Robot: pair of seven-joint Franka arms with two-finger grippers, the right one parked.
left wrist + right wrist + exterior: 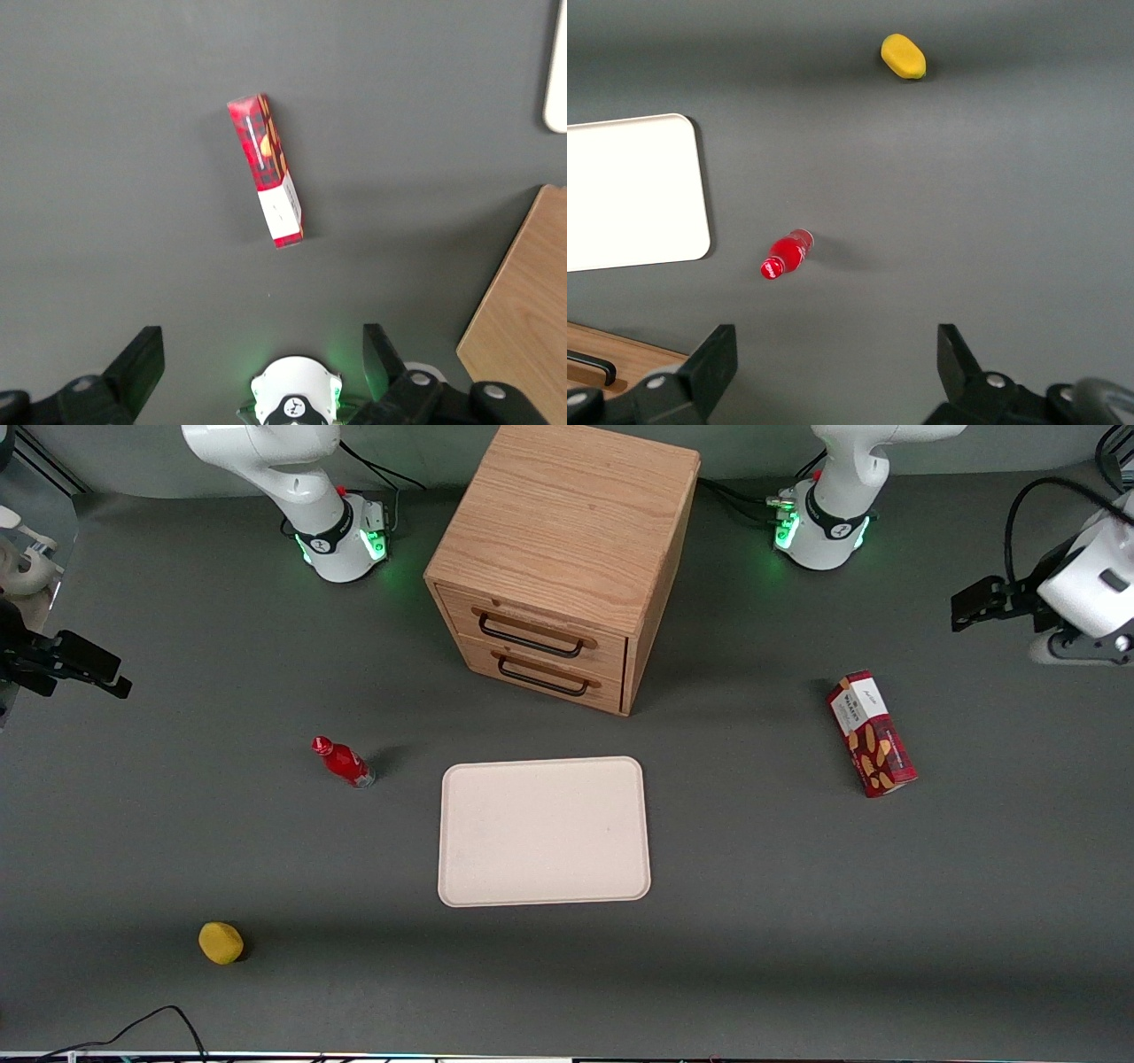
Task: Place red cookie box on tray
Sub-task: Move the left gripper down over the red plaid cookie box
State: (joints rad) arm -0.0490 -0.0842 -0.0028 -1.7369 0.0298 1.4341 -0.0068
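The red cookie box (872, 733) lies flat on the gray table (797, 921) toward the working arm's end, well apart from the tray (543, 832), which we find bare near the table's middle, in front of the wooden drawer cabinet (558, 567). Our gripper (261, 359) hangs high above the table, clear of the box, its fingers spread wide and holding nothing. We judge the main risk to be a grip across the wrong axis: the box is long and narrow and lies skewed, so fingers closing on its length or on a corner could spin it or let it tip in the lift. A grip near one end could make it droop. Open table surrounds the box on all sides, and the way to the tray is free; the small red bottle (344, 762) and the yellow lemon (221, 942) sit toward the parked arm's end.
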